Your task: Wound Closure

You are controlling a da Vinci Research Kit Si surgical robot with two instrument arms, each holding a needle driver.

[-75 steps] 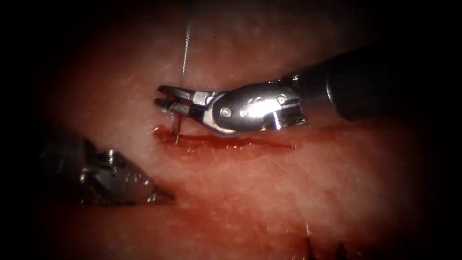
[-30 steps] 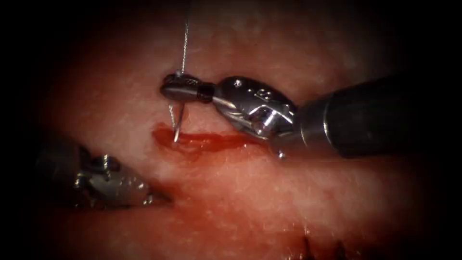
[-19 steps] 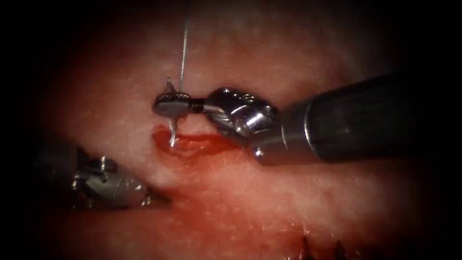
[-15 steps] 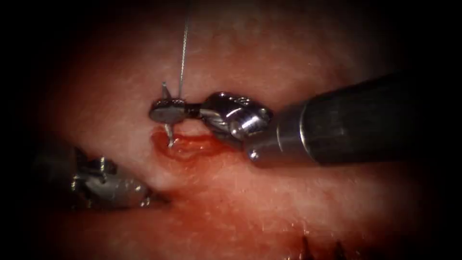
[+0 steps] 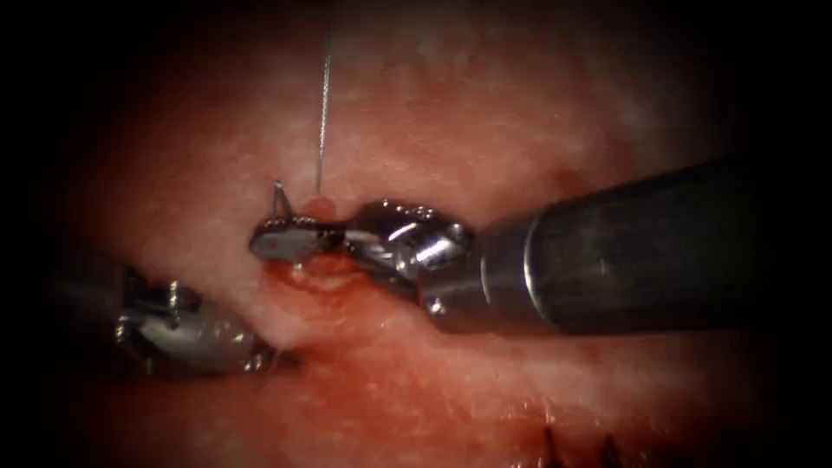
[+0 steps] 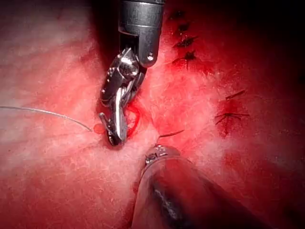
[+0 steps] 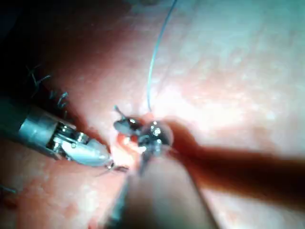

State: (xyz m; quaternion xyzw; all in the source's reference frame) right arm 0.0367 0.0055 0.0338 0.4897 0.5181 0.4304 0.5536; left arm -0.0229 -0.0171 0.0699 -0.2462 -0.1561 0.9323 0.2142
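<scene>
My right tool (image 5: 260,243) reaches in from the right and is shut on the curved needle (image 5: 279,199) near its tail end. The tail pokes up above the jaws. The front of the needle goes down into the tissue (image 5: 485,113) at the left end of the cut (image 5: 329,274), where it is buried in red fluid. The thread (image 5: 322,121) runs straight up from beside the jaws. My left tool (image 5: 279,356) rests low on the left, below the cut, shut and holding a short dark piece of thread. The left wrist view shows the right tool (image 6: 114,136) pressed onto the wound and the thread (image 6: 47,113).
Red fluid pools along the cut and on the tissue below it. Dark ends of earlier stitches (image 5: 555,442) stand at the bottom edge, and several stitches (image 6: 228,115) appear in the left wrist view. The right tool's thick shaft (image 5: 624,251) crosses above the cut's right part.
The right tool has rolled its wrist and moved down and left, driving the needle into the tissue at the cut's left end; the tail now stands above the jaws. The left tool barely moved.
</scene>
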